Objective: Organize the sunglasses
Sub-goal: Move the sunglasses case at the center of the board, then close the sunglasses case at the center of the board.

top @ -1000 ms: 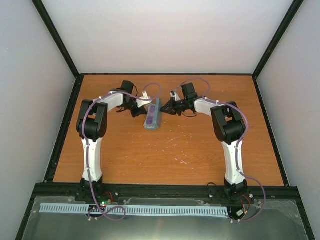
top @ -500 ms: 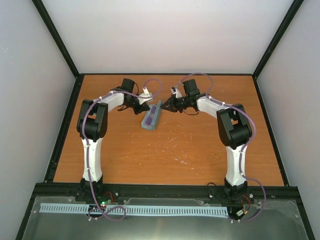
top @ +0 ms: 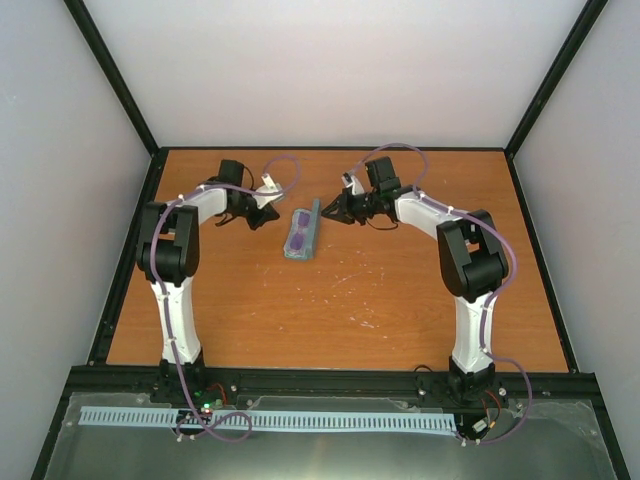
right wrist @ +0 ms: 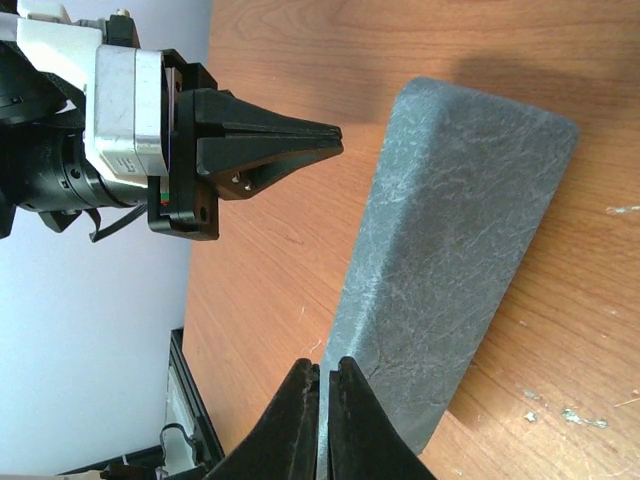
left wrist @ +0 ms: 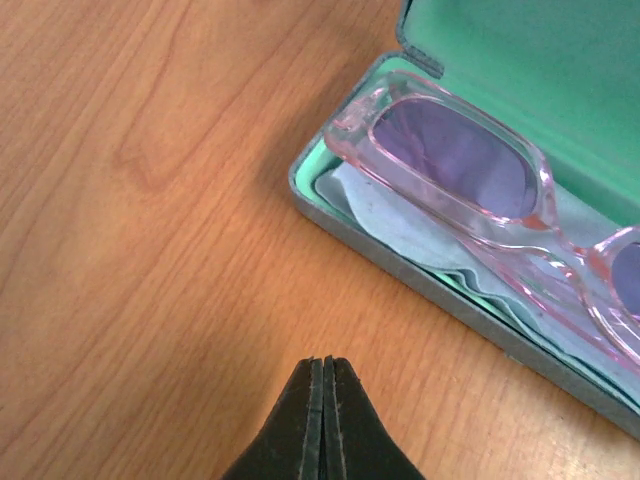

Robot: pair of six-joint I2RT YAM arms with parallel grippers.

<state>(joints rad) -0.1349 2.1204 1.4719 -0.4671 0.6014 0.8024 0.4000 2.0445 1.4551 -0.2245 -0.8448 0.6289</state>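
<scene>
The right gripper point(right wrist: 320, 368) is closed beside the case lid point(right wrist: 450, 250); left gripper point(left wrist: 322, 365) closed.

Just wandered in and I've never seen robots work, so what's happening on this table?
Two robot arms are putting sunglasses away. The pink sunglasses lie inside the open case, on a pale cloth. The right hand is shut and empty next to the raised lid, probably ready to close it. The left hand is shut and empty, just beside the case.
</scene>
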